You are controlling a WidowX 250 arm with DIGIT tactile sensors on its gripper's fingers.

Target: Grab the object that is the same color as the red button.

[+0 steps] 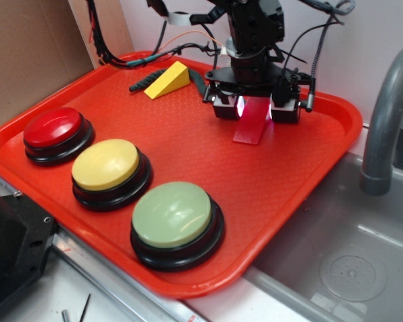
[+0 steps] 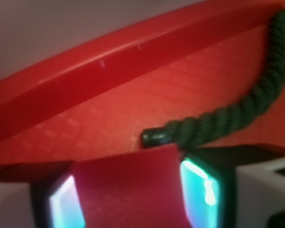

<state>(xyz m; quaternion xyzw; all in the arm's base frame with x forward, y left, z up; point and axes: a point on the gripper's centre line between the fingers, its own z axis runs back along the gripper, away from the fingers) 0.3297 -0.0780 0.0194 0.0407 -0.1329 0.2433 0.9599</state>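
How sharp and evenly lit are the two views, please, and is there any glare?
Exterior view: sharp, with soft glare on the green button and red button. Wrist view: blurred throughout; the red wedge fills the foreground between glowing cyan fingers, the green rope soft.

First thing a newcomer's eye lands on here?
Three dome buttons in a diagonal row on the red tray: red button far left, yellow button, pale green button nearest. At the tray's back, the tool straddles the red wedge block, glowing pads on either side; a yellow wedge sits beside a dark green rope.
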